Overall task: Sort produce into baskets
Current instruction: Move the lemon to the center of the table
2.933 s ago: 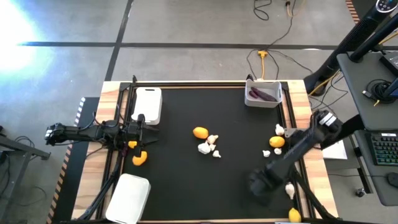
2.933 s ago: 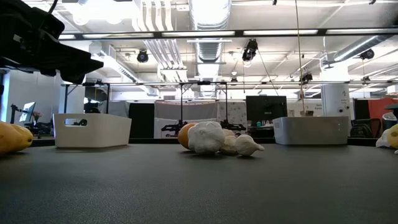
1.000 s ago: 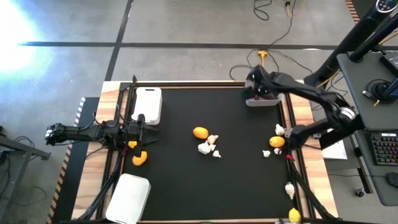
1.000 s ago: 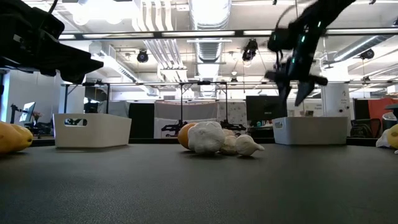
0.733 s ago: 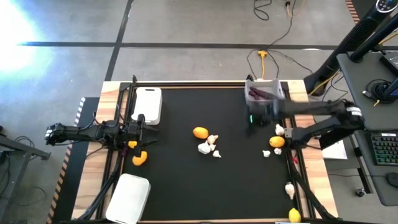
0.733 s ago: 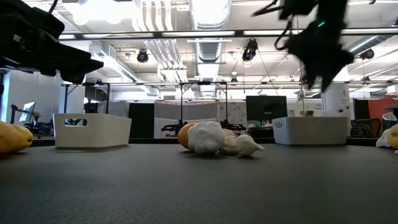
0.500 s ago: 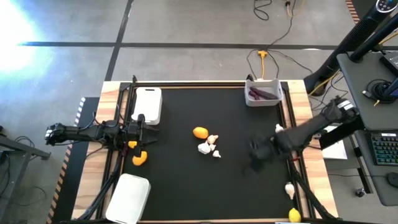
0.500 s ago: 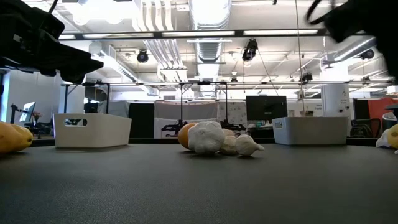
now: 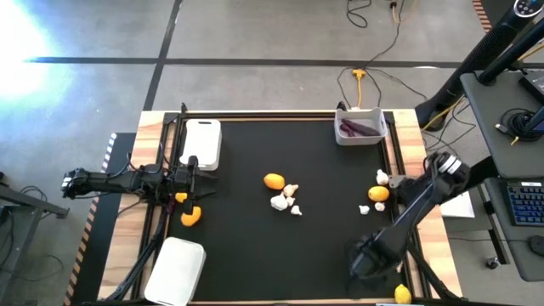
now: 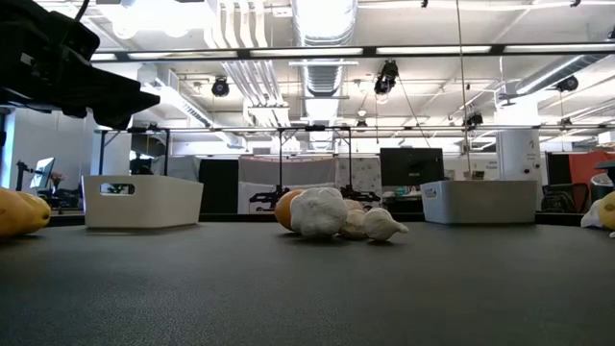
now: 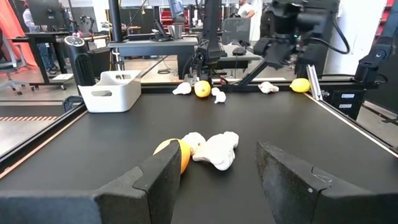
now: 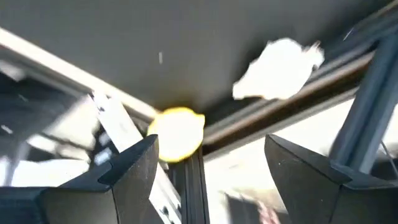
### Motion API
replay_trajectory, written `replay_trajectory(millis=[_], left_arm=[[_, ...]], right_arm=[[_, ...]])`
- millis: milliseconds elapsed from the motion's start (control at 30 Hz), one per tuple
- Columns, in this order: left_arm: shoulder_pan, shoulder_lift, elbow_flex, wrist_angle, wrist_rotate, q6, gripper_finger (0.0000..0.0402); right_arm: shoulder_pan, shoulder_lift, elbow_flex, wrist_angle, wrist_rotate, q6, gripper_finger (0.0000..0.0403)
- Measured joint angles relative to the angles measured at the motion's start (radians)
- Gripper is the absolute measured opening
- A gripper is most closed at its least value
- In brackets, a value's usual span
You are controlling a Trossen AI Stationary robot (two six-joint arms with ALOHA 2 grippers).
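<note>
My right gripper (image 9: 372, 258) hovers open over the table's near right part, holding nothing. In its wrist view a yellow lemon (image 12: 177, 132) and a whitish lumpy piece (image 12: 280, 67) lie past the fingers by the table's frame. Mid-table lie an orange fruit (image 9: 274, 181) and whitish pieces (image 9: 285, 201). More produce lies at the right edge (image 9: 378, 194). Two fruits lie near my left gripper (image 9: 194, 175), which waits open at the left edge. Of the white baskets, the far right one (image 9: 359, 129) holds purple pieces; the others stand far left (image 9: 202, 143) and near left (image 9: 178, 270).
Black rails (image 9: 399, 212) frame the mat on the wooden table's sides. A lemon (image 9: 402, 294) and a whitish piece (image 9: 396, 257) lie beside the right rail near the front edge. The mat's middle front is bare.
My right gripper has swung from above the far right basket toward the table's near right corner, sinking and turning as it went, and has left the low view. The produce and baskets have stayed put.
</note>
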Motion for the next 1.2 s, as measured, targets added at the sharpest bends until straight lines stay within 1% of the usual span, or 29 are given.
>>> replay_trajectory(millis=[100, 200, 267, 367, 467, 533, 700, 1000, 1200], left_arm=[[0.0, 0.0, 0.0, 0.0, 0.0, 0.0, 0.019], [0.0, 0.0, 0.0, 0.0, 0.0, 0.0, 0.019], [0.0, 0.0, 0.0, 0.0, 0.0, 0.0, 0.019], [0.0, 0.0, 0.0, 0.0, 0.0, 0.0, 0.019], [0.0, 0.0, 0.0, 0.0, 0.0, 0.0, 0.019], [0.0, 0.0, 0.0, 0.0, 0.0, 0.0, 0.019], [0.0, 0.0, 0.0, 0.0, 0.0, 0.0, 0.019], [0.0, 0.0, 0.0, 0.0, 0.0, 0.0, 0.019], [0.0, 0.0, 0.0, 0.0, 0.0, 0.0, 0.019]], right_arm=[[0.036, 0.069, 0.041, 0.001, -0.028, -0.048, 0.0291], [0.06, 0.128, 0.059, 0.0, -0.115, -0.097, 0.0306], [0.072, 0.16, 0.061, -0.002, -0.142, -0.105, 0.0316], [0.086, 0.198, 0.063, 0.011, -0.16, -0.123, 0.0327], [0.098, 0.225, 0.063, 0.042, -0.224, -0.148, 0.0331], [0.115, 0.235, 0.064, 0.046, -0.248, -0.158, 0.033], [0.157, 0.243, 0.062, 0.051, -0.249, -0.168, 0.0325], [0.187, 0.247, 0.058, 0.145, -0.236, -0.06, 0.0324], [0.193, 0.256, 0.045, 0.164, -0.246, -0.08, 0.0324]])
